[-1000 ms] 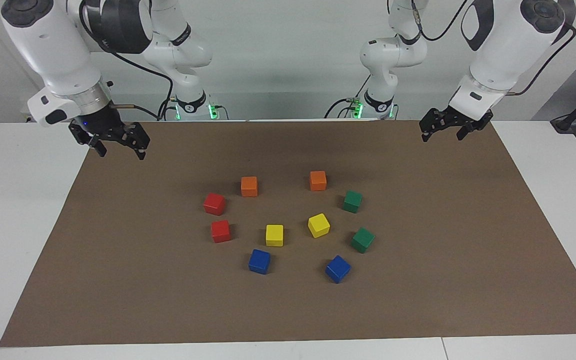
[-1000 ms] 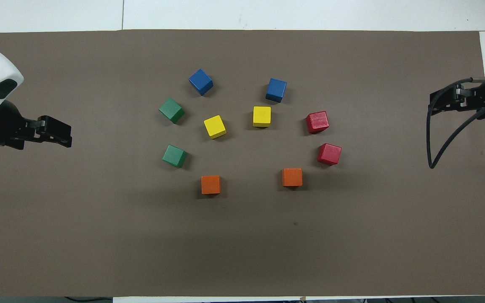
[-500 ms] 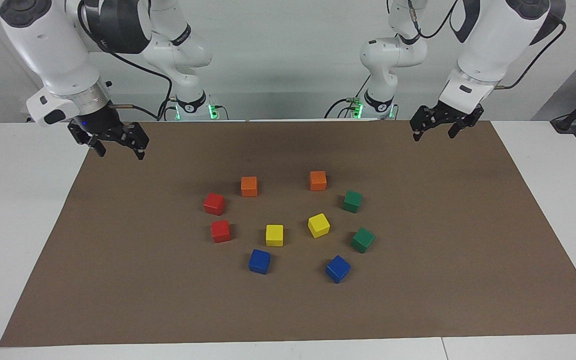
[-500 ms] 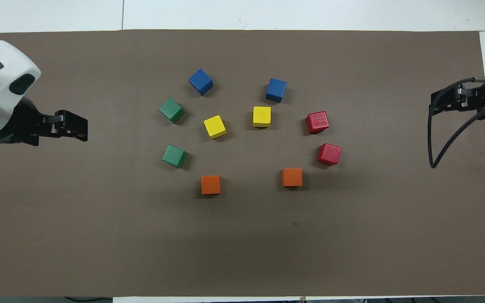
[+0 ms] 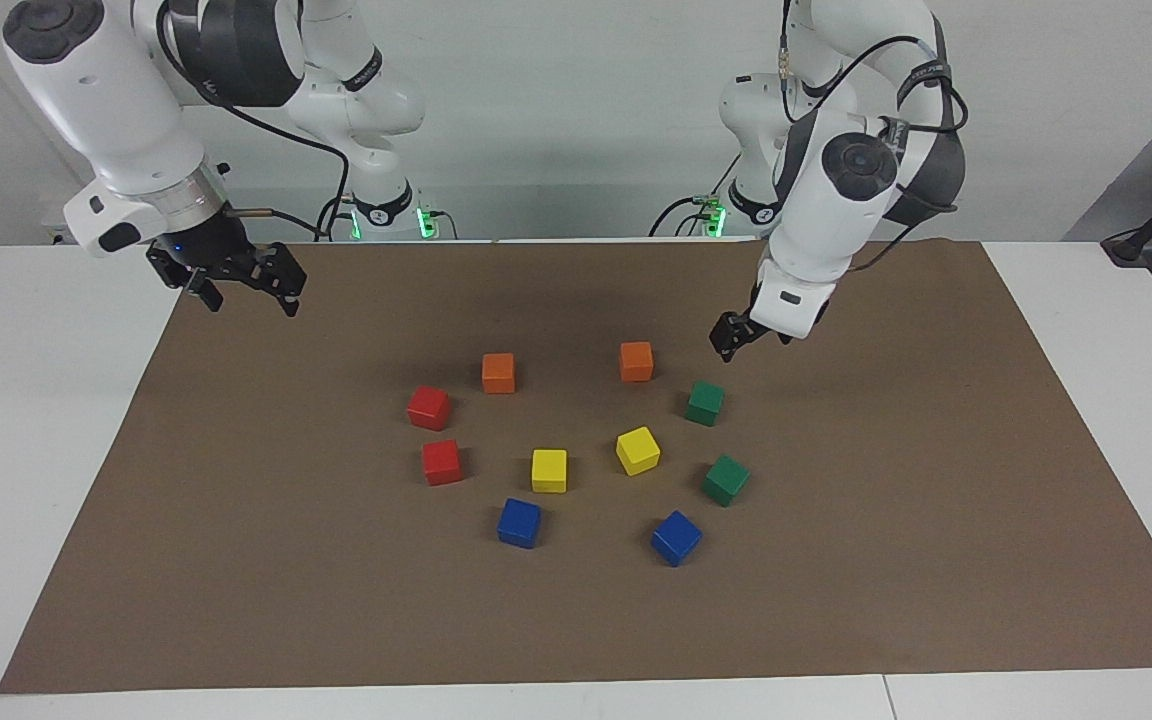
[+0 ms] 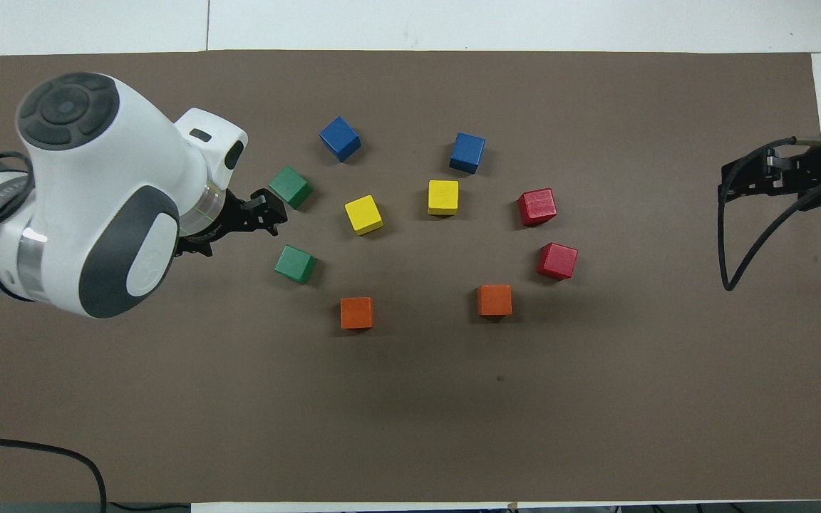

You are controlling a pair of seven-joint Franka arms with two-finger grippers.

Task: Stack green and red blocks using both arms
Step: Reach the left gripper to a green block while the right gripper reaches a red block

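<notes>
Brown mat (image 5: 236,560): left gripper (image 5: 728,342) above green blocks (image 5: 705,403).

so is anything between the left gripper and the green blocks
Nothing visible. The left gripper hangs open well above the mat, beside the nearer green block, with bare mat between them. The orange block sits off to the side, out of the path. The right gripper waits at its end.

Two green blocks (image 5: 705,403), two red blocks (image 5: 429,407), two orange cubes (image 5: 498,372), two yellow cubes (image 5: 549,470), two blue cubes (image 5: 519,522)
</notes>
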